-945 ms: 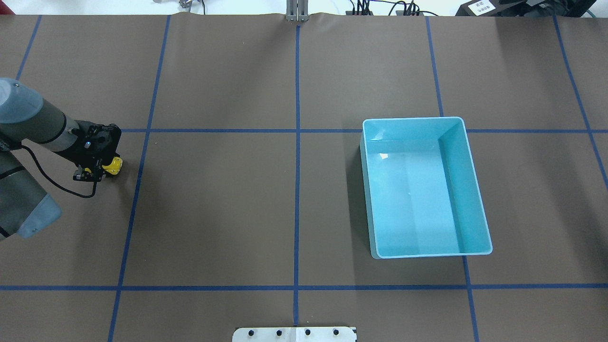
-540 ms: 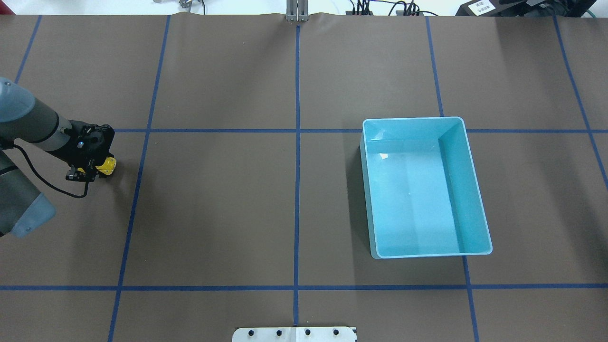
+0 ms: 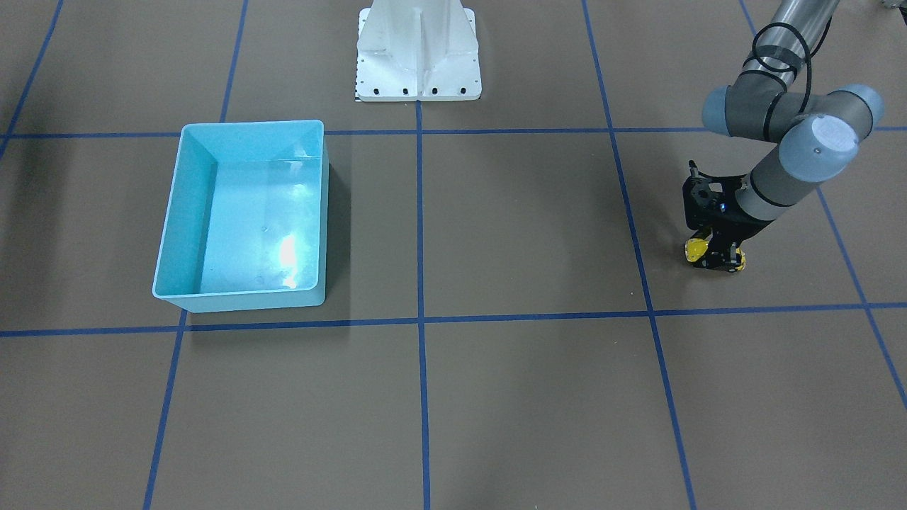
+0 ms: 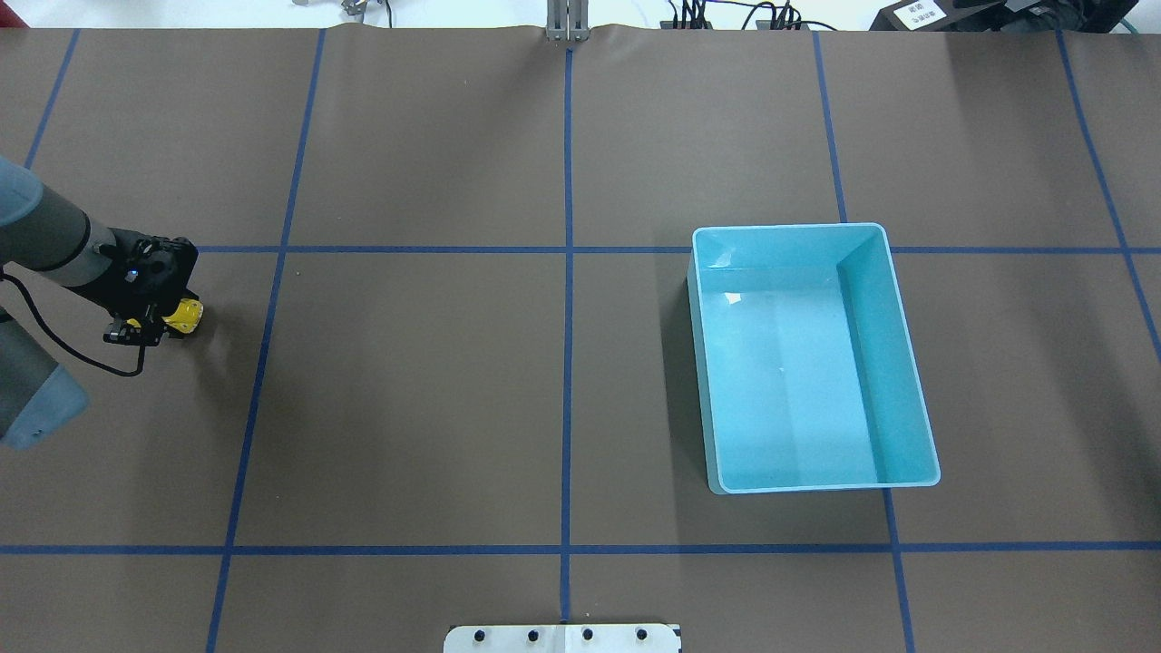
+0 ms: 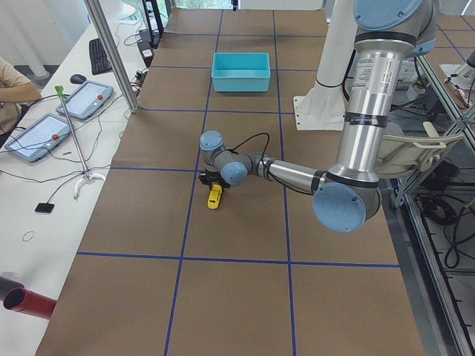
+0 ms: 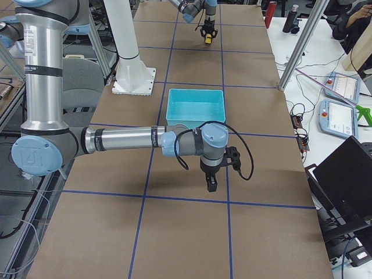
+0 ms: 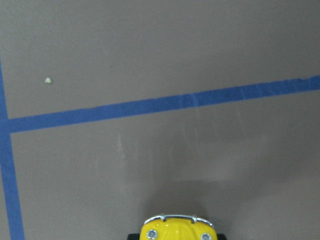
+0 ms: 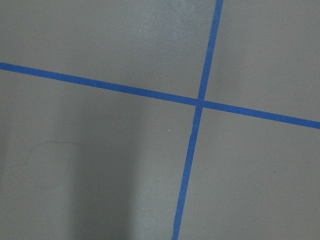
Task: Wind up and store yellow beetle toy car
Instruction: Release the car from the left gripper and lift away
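The yellow beetle toy car (image 4: 188, 315) sits on the brown table at the far left, between the fingers of my left gripper (image 4: 168, 323). The gripper is shut on it and holds it low, at the table surface. The front view shows yellow ends of the car (image 3: 697, 249) either side of the gripper (image 3: 717, 256). The left wrist view shows the car's nose (image 7: 177, 229) at the bottom edge. The light blue bin (image 4: 789, 228) stands empty, right of centre. My right gripper (image 6: 211, 185) hovers over bare table near the bin; I cannot tell whether it is open or shut.
Blue tape lines (image 4: 568, 272) divide the brown table into squares. The white robot base (image 3: 418, 71) is at the near-centre edge. A metal post (image 5: 111, 55) and operators' tablets (image 5: 89, 100) stand beyond the table's far side.
My left gripper has slid further left across the table with the yellow car in it. The bin has not moved.
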